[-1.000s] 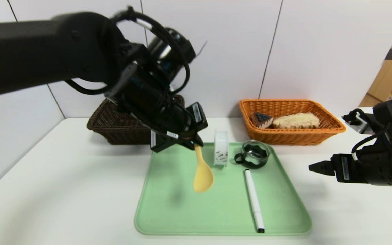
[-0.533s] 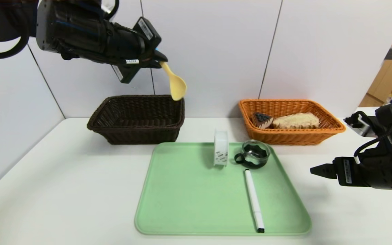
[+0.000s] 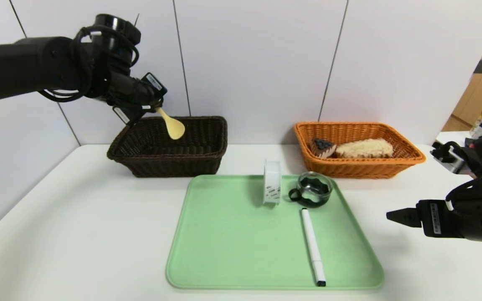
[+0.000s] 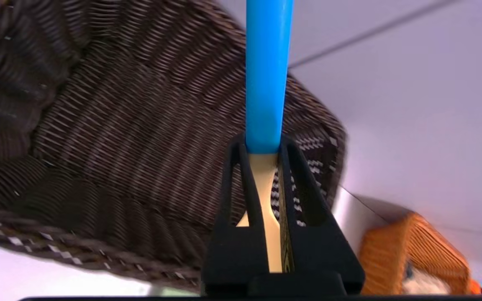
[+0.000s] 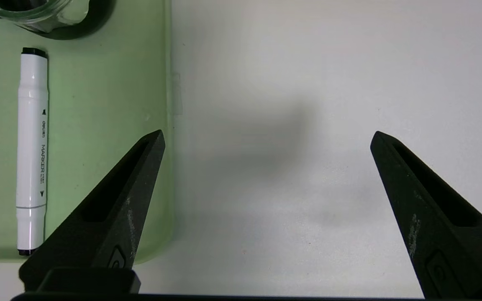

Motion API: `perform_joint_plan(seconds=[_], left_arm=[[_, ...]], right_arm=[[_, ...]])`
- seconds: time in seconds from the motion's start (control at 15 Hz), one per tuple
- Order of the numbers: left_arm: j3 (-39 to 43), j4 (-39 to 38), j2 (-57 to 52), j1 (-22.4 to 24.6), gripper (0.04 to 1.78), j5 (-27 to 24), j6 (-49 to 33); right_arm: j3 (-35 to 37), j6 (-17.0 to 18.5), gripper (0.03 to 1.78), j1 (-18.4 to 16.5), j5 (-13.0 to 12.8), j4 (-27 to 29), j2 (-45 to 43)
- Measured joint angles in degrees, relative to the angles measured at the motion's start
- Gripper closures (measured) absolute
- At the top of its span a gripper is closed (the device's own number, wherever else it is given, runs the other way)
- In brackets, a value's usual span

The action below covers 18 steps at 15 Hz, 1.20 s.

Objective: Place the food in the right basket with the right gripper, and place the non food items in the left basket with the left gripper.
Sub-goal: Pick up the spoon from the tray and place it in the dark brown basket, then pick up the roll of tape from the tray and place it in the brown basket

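Note:
My left gripper [image 3: 155, 108] is shut on the handle of a yellow spoon [image 3: 174, 127], and the bowl of the spoon hangs over the dark brown left basket [image 3: 170, 165]. In the left wrist view the blue handle [image 4: 266, 200] sits pinched between the fingers of that gripper [image 4: 263, 144], above the brown weave [image 4: 98, 125]. The orange right basket [image 3: 362, 169] holds a cake slice [image 3: 322, 147] and a piece of bread [image 3: 364, 148]. My right gripper [image 3: 396, 217] hovers open and empty [image 5: 268, 138] over the table just right of the tray.
A green tray [image 3: 232, 251] holds an upright tape roll [image 3: 272, 182], a glass cup [image 3: 313, 190] and a white marker [image 3: 313, 246]. The marker [image 5: 32, 150] lies near the tray's right edge [image 5: 163, 83]. A white wall stands right behind the baskets.
My left arm has lifted the spoon off the tray, swung it up and then back and left to above the dark basket. The right arm has drifted slightly to the right.

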Motion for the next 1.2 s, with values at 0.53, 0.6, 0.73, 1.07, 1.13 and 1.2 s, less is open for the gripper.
perform_joint_plan(seconds=[0.53, 0.6, 0.73, 1.07, 1.13, 1.2], left_arm=[[-0.1, -1.0, 8.1, 4.2, 1.53, 0.3, -0.4], [-0.1, -1.1, 8.4, 4.3, 1.36, 0.4, -0.1], [-0.1, -1.1, 8.5, 4.3, 1.07, 1.0, 0.1], [-0.1, -0.7, 5.1, 3.7, 0.63, 0.9, 1.4], [-0.1, 0.0, 3.1, 2.7, 0.56, 0.8, 3.2], [-0.1, 1.2, 0.8, 1.0, 0.5, 0.8, 5.6]], right_arm=[[1.3, 0.1, 0.11, 0.0, -0.2, 0.0, -2.6], [1.7, 0.0, 0.11, 0.0, -0.2, 0.0, -2.7], [2.0, -0.1, 0.11, 0.1, -0.2, 0.0, -3.1], [2.4, -0.1, 0.11, 0.2, -0.1, 0.0, -3.6], [2.5, -0.1, 0.11, 0.2, -0.1, 0.0, -3.7], [2.5, -0.1, 0.11, 0.2, -0.1, 0.0, -3.8]])
